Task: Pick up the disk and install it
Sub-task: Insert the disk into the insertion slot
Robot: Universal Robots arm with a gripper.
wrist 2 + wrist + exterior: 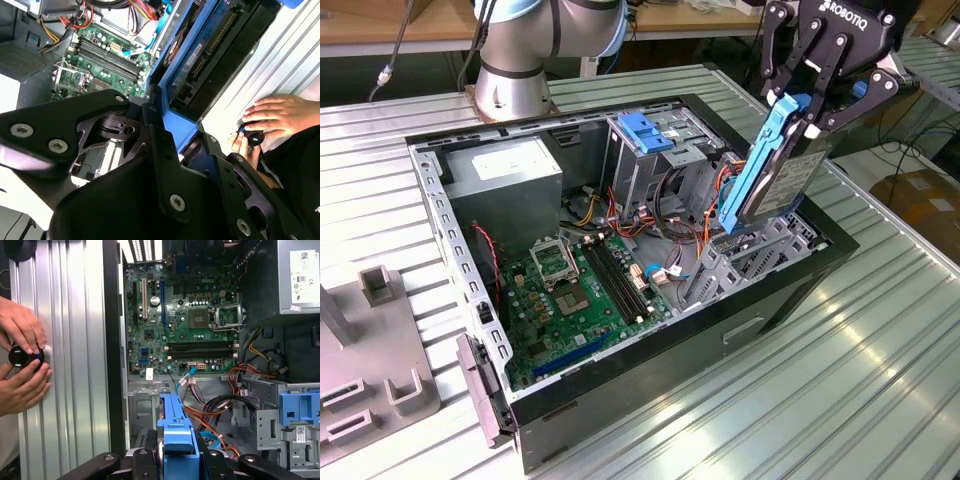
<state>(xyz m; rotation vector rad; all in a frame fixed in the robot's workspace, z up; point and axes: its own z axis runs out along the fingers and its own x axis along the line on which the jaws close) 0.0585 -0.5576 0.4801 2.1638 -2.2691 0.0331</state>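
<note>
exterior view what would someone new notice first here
The gripper holds the blue-framed disk tilted over the open computer case, toward the exterior view's right. Inside the case lies a green motherboard. In the first wrist view a person's hands cup a small black knob on the ribbed table beside the case.

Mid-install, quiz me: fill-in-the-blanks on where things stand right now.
1. The gripper is shut on the ____.
2. The disk hangs tilted ____ the open computer case.
3. In the first wrist view, a person's ____ rest on a black knob.
Missing: disk; above; hands.
</note>
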